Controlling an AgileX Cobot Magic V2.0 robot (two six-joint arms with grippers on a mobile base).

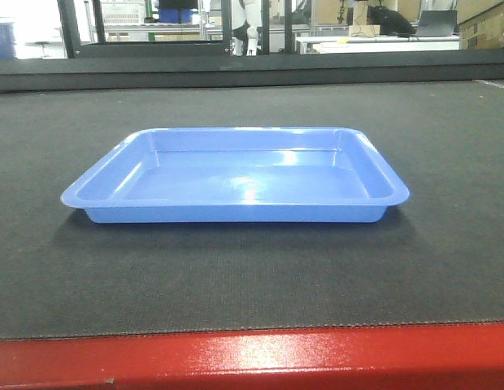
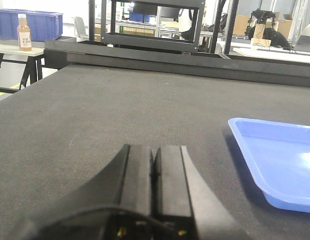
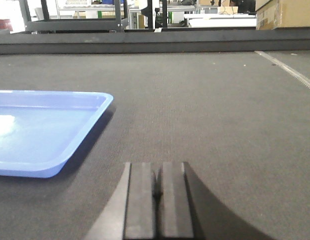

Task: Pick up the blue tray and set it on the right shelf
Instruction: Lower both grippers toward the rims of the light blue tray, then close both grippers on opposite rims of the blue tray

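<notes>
I count one shallow rectangular light-blue plastic tray (image 1: 236,175), lying flat and open side up on the dark-matted, red-edged counter (image 1: 252,361), with nothing in it that I can see. From my left claw (image 2: 155,165) it sits ahead and to the right, well apart. From my right claw (image 3: 157,187) it sits ahead and to the left, its near corner closer but not touching. So the tray lies between the two claws, which I judge suits a grasp on a short flared rim from either side.

There are two claws in all, and both have their black pads pressed together with nothing between them, held low over the mat. I take that as a starting pose, with both claws already moving slowly. Either one needs to spread before it can take the rim.

Far ahead and to the left of the left claw, past the counter, I see one deep dark-blue bin (image 2: 45,22) and one bottle of orange-brown drink (image 2: 24,32) in front of it. The right shelf shows clearly in no view, so I cannot place it from either claw
</notes>
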